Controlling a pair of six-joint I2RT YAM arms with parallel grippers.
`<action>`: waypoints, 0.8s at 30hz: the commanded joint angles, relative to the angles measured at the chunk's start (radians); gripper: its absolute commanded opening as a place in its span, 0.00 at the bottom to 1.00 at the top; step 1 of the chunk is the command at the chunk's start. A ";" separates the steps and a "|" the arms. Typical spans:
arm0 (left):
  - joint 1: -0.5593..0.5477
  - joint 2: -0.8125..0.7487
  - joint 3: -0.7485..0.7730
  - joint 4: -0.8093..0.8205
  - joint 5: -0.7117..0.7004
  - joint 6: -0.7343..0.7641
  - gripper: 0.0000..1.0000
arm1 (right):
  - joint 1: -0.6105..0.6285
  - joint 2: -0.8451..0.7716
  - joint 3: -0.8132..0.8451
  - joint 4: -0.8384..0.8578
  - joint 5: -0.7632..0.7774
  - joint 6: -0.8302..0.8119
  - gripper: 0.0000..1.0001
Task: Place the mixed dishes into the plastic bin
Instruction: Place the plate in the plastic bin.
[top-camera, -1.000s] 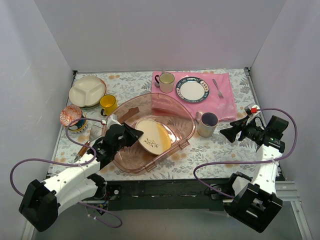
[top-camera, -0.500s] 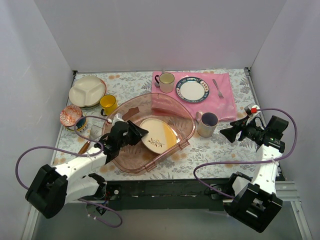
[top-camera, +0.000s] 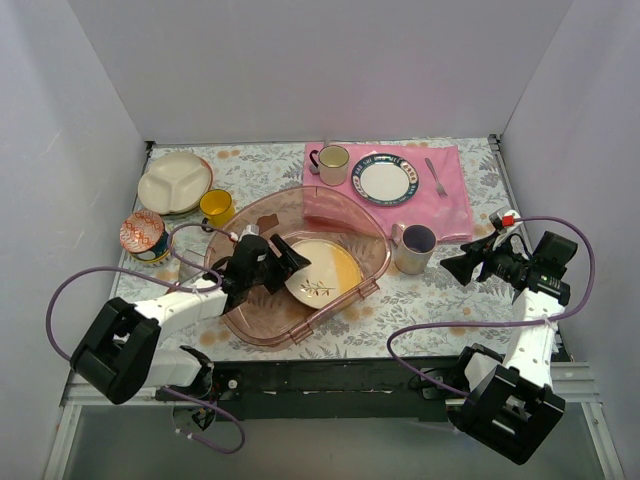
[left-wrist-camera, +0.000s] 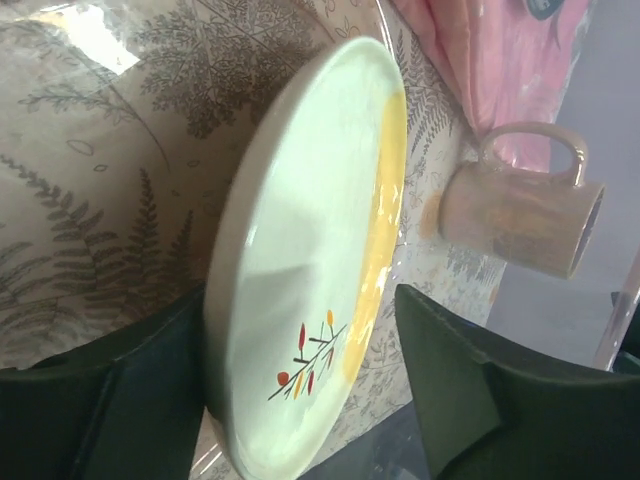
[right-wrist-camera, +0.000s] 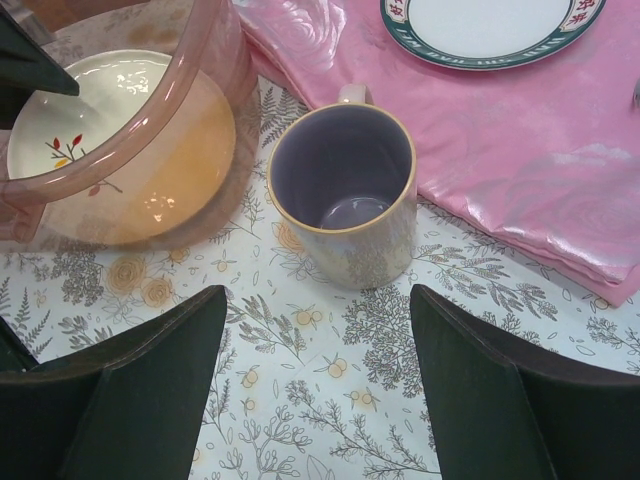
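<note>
Cream floral plate (top-camera: 322, 272) lies in the pink plastic bin (right-wrist-camera: 200, 70), left claw (top-camera: 284, 266) open astride its rim. Right claw (right-wrist-camera: 318, 295) gapes empty beside the grey mug (right-wrist-camera: 345, 200). Yellow mug (top-camera: 215, 207), patterned bowl (top-camera: 143, 235) and three-section plate (top-camera: 172, 180) wait outside, near the bench's left edge.

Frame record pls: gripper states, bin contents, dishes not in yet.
left gripper: open, fingers either side of cream floral plate
right gripper: open, facing grey mug, not touching
plastic bin: cream floral plate inside
outside bin: grey mug, yellow mug, three-section plate, patterned bowl
</note>
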 joint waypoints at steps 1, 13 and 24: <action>0.007 0.040 0.103 -0.001 0.048 0.041 0.74 | -0.004 0.006 0.006 0.001 -0.006 -0.017 0.82; 0.009 0.164 0.380 -0.351 -0.021 0.239 0.94 | -0.005 0.003 0.014 -0.013 -0.003 -0.032 0.82; 0.012 0.144 0.538 -0.506 -0.021 0.394 0.98 | -0.004 -0.003 0.020 -0.025 -0.007 -0.043 0.82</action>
